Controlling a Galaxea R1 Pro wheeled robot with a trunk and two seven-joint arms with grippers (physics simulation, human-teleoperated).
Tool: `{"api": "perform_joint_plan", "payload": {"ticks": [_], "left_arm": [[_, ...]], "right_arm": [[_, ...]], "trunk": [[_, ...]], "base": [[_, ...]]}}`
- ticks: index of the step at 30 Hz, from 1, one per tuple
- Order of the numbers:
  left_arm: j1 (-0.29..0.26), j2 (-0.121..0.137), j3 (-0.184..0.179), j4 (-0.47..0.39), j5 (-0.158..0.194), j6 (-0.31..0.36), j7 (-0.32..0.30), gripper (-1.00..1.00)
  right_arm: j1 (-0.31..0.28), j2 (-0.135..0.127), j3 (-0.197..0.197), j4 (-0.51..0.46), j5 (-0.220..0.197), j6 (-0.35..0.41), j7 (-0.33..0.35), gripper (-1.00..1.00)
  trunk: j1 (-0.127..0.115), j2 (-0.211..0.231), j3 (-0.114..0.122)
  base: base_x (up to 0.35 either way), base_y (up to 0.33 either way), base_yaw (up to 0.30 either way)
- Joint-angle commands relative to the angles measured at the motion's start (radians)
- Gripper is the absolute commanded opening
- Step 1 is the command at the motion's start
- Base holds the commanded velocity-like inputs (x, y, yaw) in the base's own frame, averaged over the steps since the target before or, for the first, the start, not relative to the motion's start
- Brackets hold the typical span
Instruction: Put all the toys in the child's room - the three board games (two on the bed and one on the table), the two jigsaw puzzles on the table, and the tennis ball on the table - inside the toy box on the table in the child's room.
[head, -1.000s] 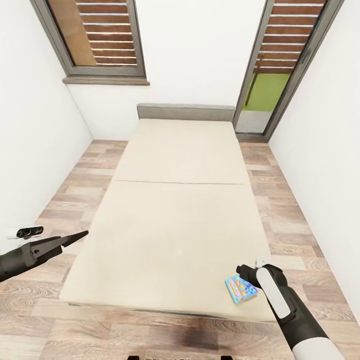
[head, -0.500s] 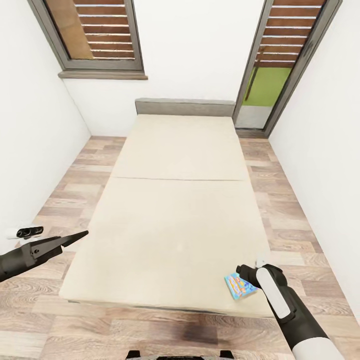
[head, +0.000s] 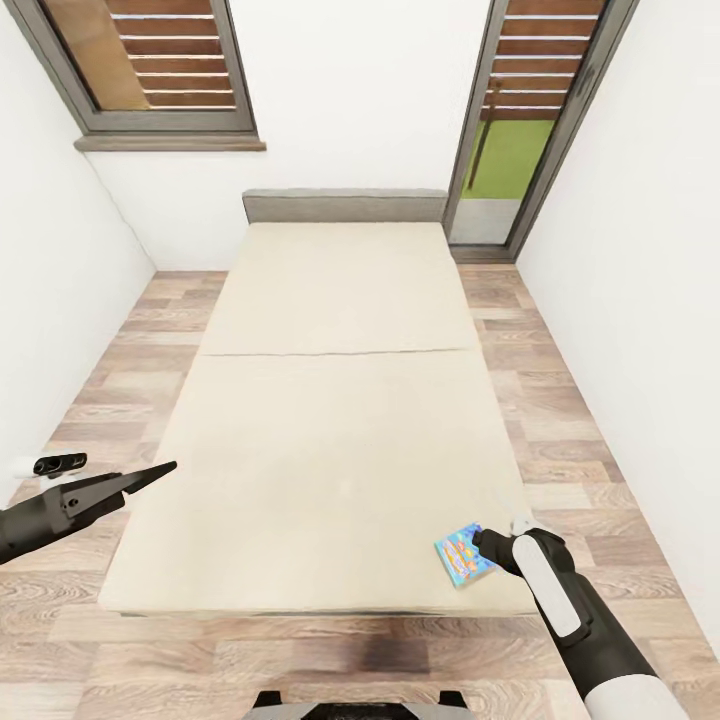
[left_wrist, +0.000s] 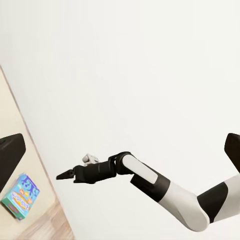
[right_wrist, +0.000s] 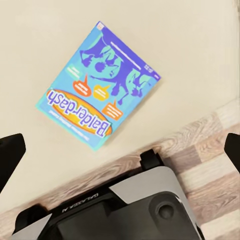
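Note:
A small blue "Balderdash" board game (head: 462, 555) lies flat on the bed (head: 330, 400), near the front right corner of the cream mattress. My right gripper (head: 487, 541) hovers just right of and above it, open, holding nothing. In the right wrist view the board game (right_wrist: 100, 85) lies face up beyond the right gripper (right_wrist: 122, 150), whose fingertips (right_wrist: 11, 152) stand wide apart. My left gripper (head: 150, 472) hangs open and empty over the bed's left edge. The left wrist view looks across at the right gripper (left_wrist: 65, 175) and the board game (left_wrist: 20, 196).
White walls close in on both sides, with strips of wood floor (head: 560, 420) along the bed. A shuttered window (head: 150, 60) is at the back left and a glass door (head: 520, 120) at the back right. My base (head: 350, 705) sits at the bed's foot.
The whole view has shifted: the bed and the game sit further left and higher in the picture, and my base now shows more at the bottom edge. Both arms hold the same pose.

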Motion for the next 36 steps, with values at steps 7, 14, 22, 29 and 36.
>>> {"api": "perform_joint_plan", "payload": {"ticks": [7,14,22,29,36], "left_arm": [[0.0,0.0,0.0,0.0,0.0,0.011,-0.004,1.0],[0.0,0.0,0.001,0.0,-0.001,0.011,-0.004,1.0],[0.0,0.001,0.002,0.0,-0.001,0.011,-0.004,1.0],[0.0,0.0,0.001,0.0,0.0,0.011,-0.004,1.0],[0.0,0.0,0.001,0.0,-0.001,0.011,-0.004,1.0]], "right_arm": [[-0.001,0.005,0.004,-0.007,-0.01,0.0,-0.01,1.0],[-0.001,0.008,0.006,-0.013,-0.01,-0.013,-0.01,1.0],[-0.002,0.011,0.052,-0.018,-0.01,-0.015,-0.02,1.0],[-0.002,0.01,0.098,-0.138,-0.012,0.002,-0.025,1.0],[-0.002,0.041,0.101,-0.317,-0.012,0.119,-0.027,1.0]], "trunk": [[0.0,-0.002,-0.012],[0.0,-0.002,-0.015],[0.0,-0.002,-0.016],[0.0,-0.002,-0.016],[0.0,-0.002,-0.016]], "base": [[0.0,0.0,-0.154],[0.0,0.0,-0.053],[0.0,0.0,-0.006],[0.0,0.0,0.0],[0.0,0.0,0.0]]}}
